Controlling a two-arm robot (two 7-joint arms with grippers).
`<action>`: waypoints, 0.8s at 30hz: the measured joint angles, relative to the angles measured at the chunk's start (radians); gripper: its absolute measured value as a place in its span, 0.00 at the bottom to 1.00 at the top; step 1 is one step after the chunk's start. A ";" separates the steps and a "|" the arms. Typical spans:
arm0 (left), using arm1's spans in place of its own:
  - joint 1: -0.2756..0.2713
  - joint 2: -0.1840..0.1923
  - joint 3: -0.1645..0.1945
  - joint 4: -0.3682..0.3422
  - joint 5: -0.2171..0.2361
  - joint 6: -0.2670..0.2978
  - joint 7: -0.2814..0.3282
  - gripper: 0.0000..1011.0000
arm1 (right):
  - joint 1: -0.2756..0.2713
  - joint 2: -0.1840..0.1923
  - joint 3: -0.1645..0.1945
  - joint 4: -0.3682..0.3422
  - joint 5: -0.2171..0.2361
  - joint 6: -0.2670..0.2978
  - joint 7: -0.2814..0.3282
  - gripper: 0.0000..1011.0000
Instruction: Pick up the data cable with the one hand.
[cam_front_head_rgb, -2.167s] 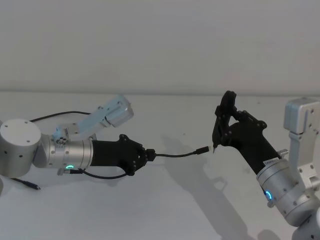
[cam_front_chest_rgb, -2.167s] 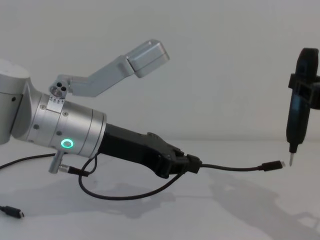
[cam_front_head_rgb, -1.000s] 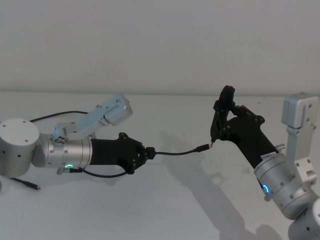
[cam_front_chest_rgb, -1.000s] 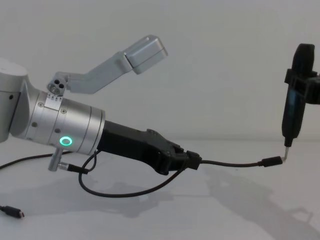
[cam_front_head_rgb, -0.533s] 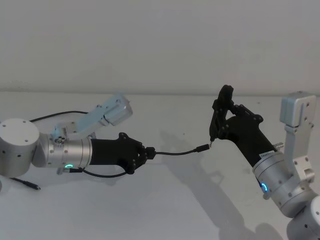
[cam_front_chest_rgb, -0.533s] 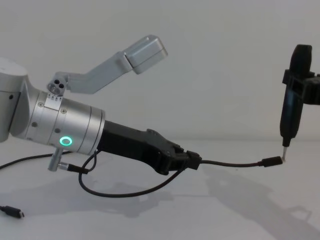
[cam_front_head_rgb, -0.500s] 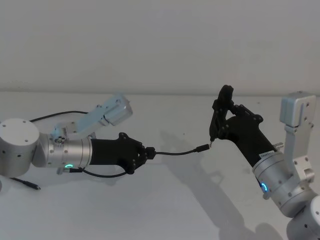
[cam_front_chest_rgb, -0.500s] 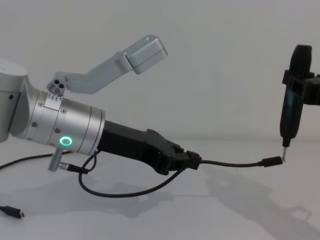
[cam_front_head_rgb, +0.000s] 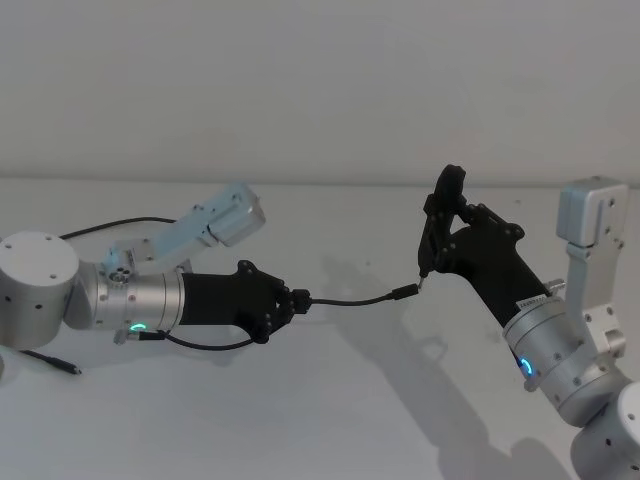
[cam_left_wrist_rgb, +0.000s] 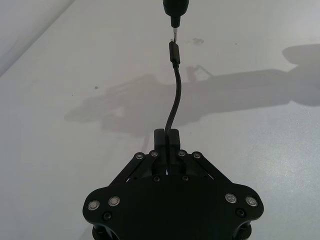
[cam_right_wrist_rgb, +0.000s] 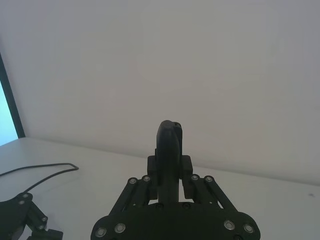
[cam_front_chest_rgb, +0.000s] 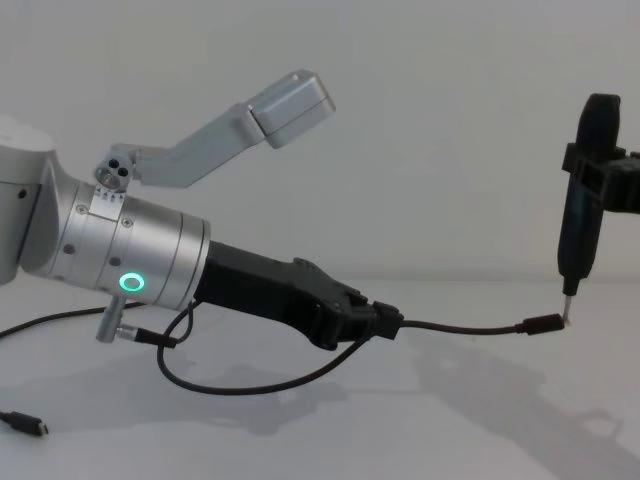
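My left gripper (cam_front_head_rgb: 293, 300) is shut on the data cable (cam_front_head_rgb: 345, 298), a thin black cable, and holds it above the white table. The cable's free end sticks out forward and ends in a small black plug (cam_front_chest_rgb: 541, 324) with a silver tip. My right gripper (cam_front_head_rgb: 437, 235) is shut on a slim black pen-shaped tool (cam_front_chest_rgb: 580, 225), held upright. Its metal tip meets the plug's end. In the left wrist view the cable (cam_left_wrist_rgb: 175, 95) rises from between my closed fingers (cam_left_wrist_rgb: 172, 136) to the tool (cam_left_wrist_rgb: 175, 6). The right wrist view looks along the clamped tool (cam_right_wrist_rgb: 170, 145).
A short black wire (cam_front_chest_rgb: 250, 385) loops from under my left gripper back to a silver connector (cam_front_chest_rgb: 135, 337) at the wrist. Another black cable (cam_front_head_rgb: 110, 230) lies on the table at far left, with a small plug (cam_front_chest_rgb: 25, 424) near the front edge.
The right arm has moved a little to the left with the tool, whose tip, once just clear of the plug, now meets it. The left gripper holds the cable almost still.
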 joint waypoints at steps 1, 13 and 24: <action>0.000 0.000 0.000 0.000 0.000 0.000 0.000 0.04 | 0.000 0.000 0.000 0.001 -0.001 0.000 0.001 0.27; 0.000 0.000 0.000 0.000 0.000 0.000 0.000 0.04 | 0.005 -0.009 0.009 0.012 -0.007 0.003 0.009 0.27; 0.000 0.000 0.000 0.000 0.000 0.000 0.000 0.04 | 0.007 -0.018 0.016 0.020 -0.008 0.007 0.020 0.27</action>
